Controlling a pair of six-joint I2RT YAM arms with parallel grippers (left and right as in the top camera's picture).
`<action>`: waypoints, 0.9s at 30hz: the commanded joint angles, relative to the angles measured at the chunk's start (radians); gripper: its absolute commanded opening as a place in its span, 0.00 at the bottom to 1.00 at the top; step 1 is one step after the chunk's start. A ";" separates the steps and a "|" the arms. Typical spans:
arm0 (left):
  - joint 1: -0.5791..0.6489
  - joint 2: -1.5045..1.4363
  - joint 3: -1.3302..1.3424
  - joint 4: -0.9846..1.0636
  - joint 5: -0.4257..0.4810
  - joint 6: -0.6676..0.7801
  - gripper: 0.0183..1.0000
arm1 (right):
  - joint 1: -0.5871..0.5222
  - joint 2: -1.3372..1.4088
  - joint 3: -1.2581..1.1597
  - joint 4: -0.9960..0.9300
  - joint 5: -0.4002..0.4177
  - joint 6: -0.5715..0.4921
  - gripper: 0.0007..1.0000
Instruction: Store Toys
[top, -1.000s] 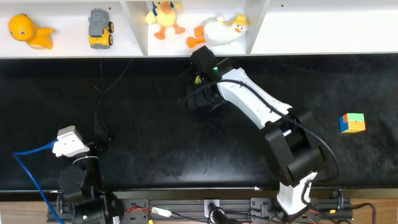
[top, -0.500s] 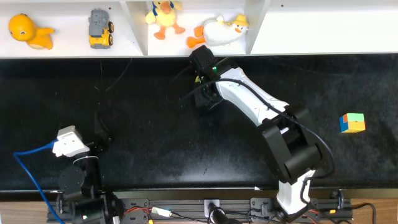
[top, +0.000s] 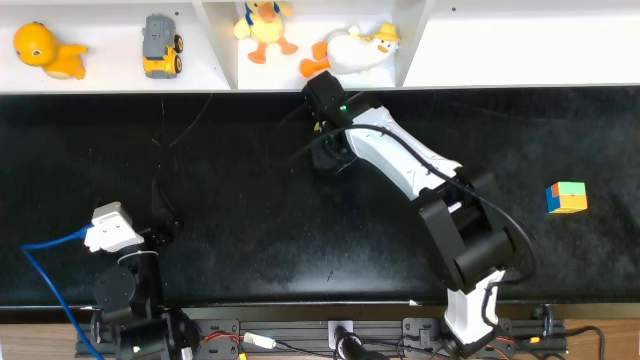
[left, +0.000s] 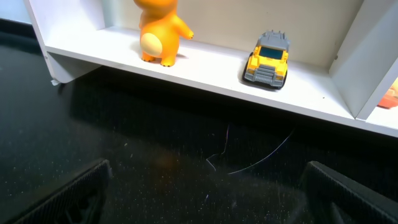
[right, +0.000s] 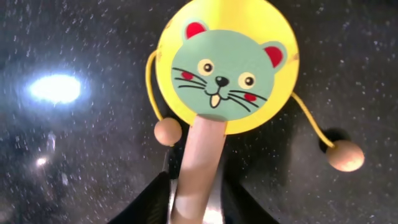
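Because the fingers of the right gripper (right: 196, 198) are closing around only the wooden handle of the rattle drum (right: 224, 74) lying on the desk (top: 230, 230) near the shelf (top: 480, 88), its loose beads (right: 345, 155) could snag the shelf's edge, while the left gripper (left: 208, 194) rests released.

The rattle drum (right: 222, 74) has a yellow rim, mint-green cat face, red ears, tan handle. The cube (top: 566, 197), 3 o'clock, is multicoloured.

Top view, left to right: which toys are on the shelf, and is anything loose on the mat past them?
orange toy figure → grey-and-yellow toy truck → yellow duck plush → white duck plush → multicolour cube, loose on the mat
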 joint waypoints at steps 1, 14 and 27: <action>0.006 -0.011 -0.001 -0.003 0.003 0.003 1.00 | 0.003 0.055 0.002 -0.002 -0.021 0.005 0.25; 0.006 -0.011 -0.001 -0.003 0.003 0.003 1.00 | -0.007 0.054 0.058 -0.114 -0.092 0.005 0.04; 0.006 -0.011 -0.001 -0.003 0.003 0.003 1.00 | -0.048 -0.233 0.195 -0.607 -0.006 -0.066 0.04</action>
